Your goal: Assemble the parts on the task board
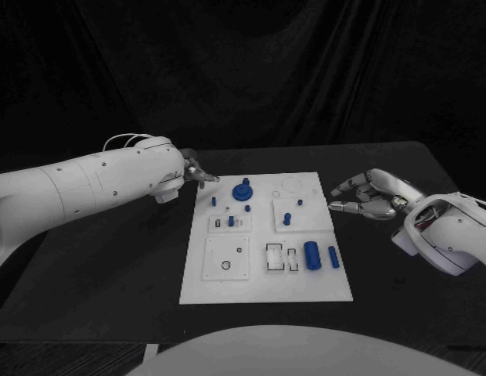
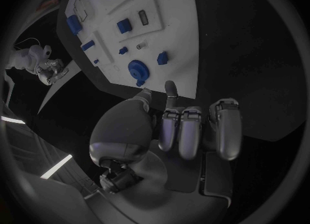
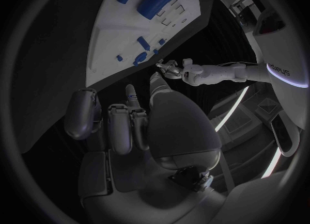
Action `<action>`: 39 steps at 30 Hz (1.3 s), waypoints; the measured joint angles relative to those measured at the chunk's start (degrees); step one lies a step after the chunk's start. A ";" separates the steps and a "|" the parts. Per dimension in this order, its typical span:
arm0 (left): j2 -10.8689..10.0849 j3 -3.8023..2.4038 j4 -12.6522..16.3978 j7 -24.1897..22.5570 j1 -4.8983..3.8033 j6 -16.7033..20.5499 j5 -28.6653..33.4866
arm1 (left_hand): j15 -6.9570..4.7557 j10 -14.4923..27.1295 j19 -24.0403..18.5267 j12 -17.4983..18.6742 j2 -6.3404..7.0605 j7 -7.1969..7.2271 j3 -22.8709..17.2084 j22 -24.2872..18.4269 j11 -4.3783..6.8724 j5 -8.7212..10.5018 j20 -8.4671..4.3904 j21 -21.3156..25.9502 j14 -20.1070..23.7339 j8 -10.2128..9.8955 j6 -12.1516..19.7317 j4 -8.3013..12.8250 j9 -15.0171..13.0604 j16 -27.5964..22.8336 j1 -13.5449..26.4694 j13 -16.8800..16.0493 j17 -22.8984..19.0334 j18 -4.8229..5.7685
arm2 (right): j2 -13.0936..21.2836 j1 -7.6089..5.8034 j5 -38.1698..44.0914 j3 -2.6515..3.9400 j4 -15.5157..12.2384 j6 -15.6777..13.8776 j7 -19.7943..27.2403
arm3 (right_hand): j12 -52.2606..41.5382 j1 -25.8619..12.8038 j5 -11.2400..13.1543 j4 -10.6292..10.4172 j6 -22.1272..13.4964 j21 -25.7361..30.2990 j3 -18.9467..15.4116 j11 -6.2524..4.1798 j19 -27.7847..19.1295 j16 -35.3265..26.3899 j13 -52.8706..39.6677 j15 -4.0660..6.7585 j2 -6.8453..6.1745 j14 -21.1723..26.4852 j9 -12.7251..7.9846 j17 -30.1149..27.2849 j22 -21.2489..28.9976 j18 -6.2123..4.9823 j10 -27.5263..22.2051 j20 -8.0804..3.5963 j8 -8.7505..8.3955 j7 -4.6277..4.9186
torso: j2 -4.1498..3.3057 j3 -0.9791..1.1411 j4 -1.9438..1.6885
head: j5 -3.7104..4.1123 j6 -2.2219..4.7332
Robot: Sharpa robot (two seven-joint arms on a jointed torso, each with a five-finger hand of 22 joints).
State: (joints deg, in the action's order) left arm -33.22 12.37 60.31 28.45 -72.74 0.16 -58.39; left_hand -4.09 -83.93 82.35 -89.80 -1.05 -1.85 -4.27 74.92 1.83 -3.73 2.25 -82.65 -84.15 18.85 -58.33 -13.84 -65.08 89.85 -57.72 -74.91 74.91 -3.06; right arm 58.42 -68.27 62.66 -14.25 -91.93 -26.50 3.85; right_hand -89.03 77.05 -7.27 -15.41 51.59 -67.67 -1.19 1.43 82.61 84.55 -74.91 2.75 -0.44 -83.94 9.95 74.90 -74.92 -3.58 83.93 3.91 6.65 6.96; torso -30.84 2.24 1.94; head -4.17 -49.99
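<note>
White rectangular task board [image 1: 268, 276] lies flat mid-table on the black table [image 1: 107, 266], long axis running away from the robot. Small blue plastic parts sit on it: a round blue knob-like part [image 1: 242, 190] near the far left corner, a short blue peg [image 1: 286, 218] in the middle block, and two blue cylinders, one thick [image 1: 311, 256] and one thin [image 1: 333, 256], lying side by side near the right edge. Left hand [image 1: 194, 174] hovers at the far left corner of the board, just beside the knob-like part; fingers partly curled with one extended toward the board, nothing held. Right hand [image 1: 367, 197] sits off the right edge of the board, fingers loosely curved and apart, nothing held, clear of all parts. Judgement: no part is in hand yet, assembly barely begun. Risks: left fingertips are close to the board corner, so a low approach could nudge the board itself and shift every loose part; the lying cylinders look free to roll if the board is jolted; the knob-like part is small, and a pinch off its centre could tip it instead of lifting it.
</note>
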 measured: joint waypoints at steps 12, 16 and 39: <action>0.98 0.01 -1.39 -0.65 1.40 -0.65 0.00 | 0.00 0.00 -0.20 0.00 0.00 -0.40 0.31 0.00 0.00 0.00 0.20 0.25 0.00 -0.24 0.40 0.01 0.00 0.00 0.00 0.00 0.00 0.00 | 0.04 0.30 0.00 0.00 -0.07 0.11 0.06 | 0.00 0.00 0.00 0.00 0.21 0.23 0.00 0.00 0.00 0.00 0.00 0.00 0.00 0.00 -0.05 0.00 0.01 0.00 0.00 0.00 0.00 -0.21 | -0.03 -0.01 0.02 | 0.07 0.00; 1.08 0.01 -1.69 -0.77 1.62 -0.86 0.00 | 0.00 0.00 -0.40 0.00 0.00 -0.26 0.31 0.00 0.00 0.00 0.39 0.45 0.00 -0.23 0.54 0.01 0.01 0.00 0.00 0.00 0.00 0.01 | 0.04 0.34 0.00 0.00 -0.07 0.16 0.07 | 0.00 0.00 0.00 0.00 0.21 0.23 0.00 0.00 0.00 0.00 0.01 0.00 0.00 0.00 -0.05 0.00 0.01 0.00 0.00 0.00 0.00 -0.21 | -0.03 0.00 0.02 | 0.09 0.00; 2.15 0.00 -2.50 -0.83 2.56 -3.07 0.00 | 0.03 0.00 -1.34 0.00 -0.79 -0.61 0.70 -0.01 -0.42 -0.33 0.50 1.39 0.02 -1.26 1.63 0.08 0.02 0.00 -0.79 0.00 0.00 0.00 | -0.10 0.46 0.00 0.00 -0.01 0.36 0.11 | 0.29 -0.24 0.00 -0.16 0.21 0.23 -0.16 0.00 0.00 0.00 0.01 0.00 0.24 0.00 -0.04 0.00 0.01 0.00 0.00 0.00 0.00 -0.21 | -0.02 0.03 0.02 | -0.16 0.00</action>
State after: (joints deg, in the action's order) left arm -31.07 12.37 57.82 27.62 -70.18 -2.91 -58.40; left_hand -4.07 -83.93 81.01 -89.80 -1.84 -2.46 -3.57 74.91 1.41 -4.06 2.75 -81.26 -84.13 17.59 -56.70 -13.76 -65.06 89.85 -58.51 -74.91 74.91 -3.06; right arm 58.32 -67.81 62.67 -14.25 -91.94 -26.14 3.96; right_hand -88.74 76.81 -7.27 -15.57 51.79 -67.44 -1.35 1.43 82.61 84.55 -74.90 2.75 -0.20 -83.94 9.90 74.90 -74.90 -3.57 83.93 3.91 6.66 6.75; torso -30.87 2.27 1.97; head -4.33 -49.99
